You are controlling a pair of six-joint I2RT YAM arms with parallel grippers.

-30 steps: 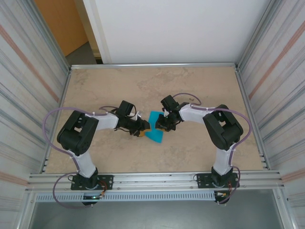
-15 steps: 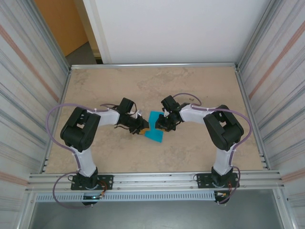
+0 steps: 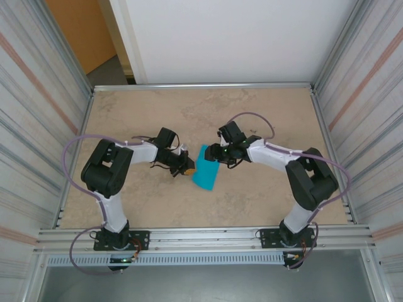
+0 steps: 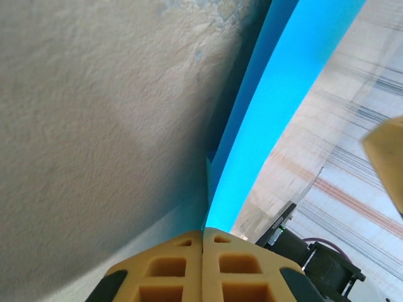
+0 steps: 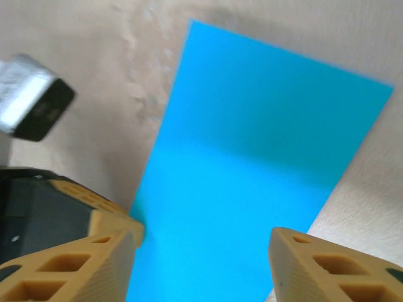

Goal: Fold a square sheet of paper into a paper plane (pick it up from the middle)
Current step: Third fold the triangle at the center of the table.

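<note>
1. Since a second ago, the right arm has swung its elbow out toward the right-hand wall and its fingers have parted, while the left arm's fingers have closed up.
2. From above, the left end effector [image 3: 187, 167] sits just left of the middle of the desk [image 3: 271, 113], at the left edge of the square sheet of paper [image 3: 206, 168].
3. The left wrist view shows its two yellow fingers [image 4: 170, 267] pressed flat together, with the turquoise sheet pinched in the seam between them.
4. From that pinch the sheet runs away up and to the right, seen nearly edge-on. A dark shadow lies on the desk along its left side.
5. The right end effector [image 3: 216, 153] is at the sheet's far right corner, with its fingers spread wide.
6. In the right wrist view the yellow fingers stand well apart at the bottom, and the sheet lies in the gap between and beyond them, gripped by neither.
7. The sheet shows as a plain oblong, longer than wide. It is tilted slightly on the desk between the two arms.
</note>
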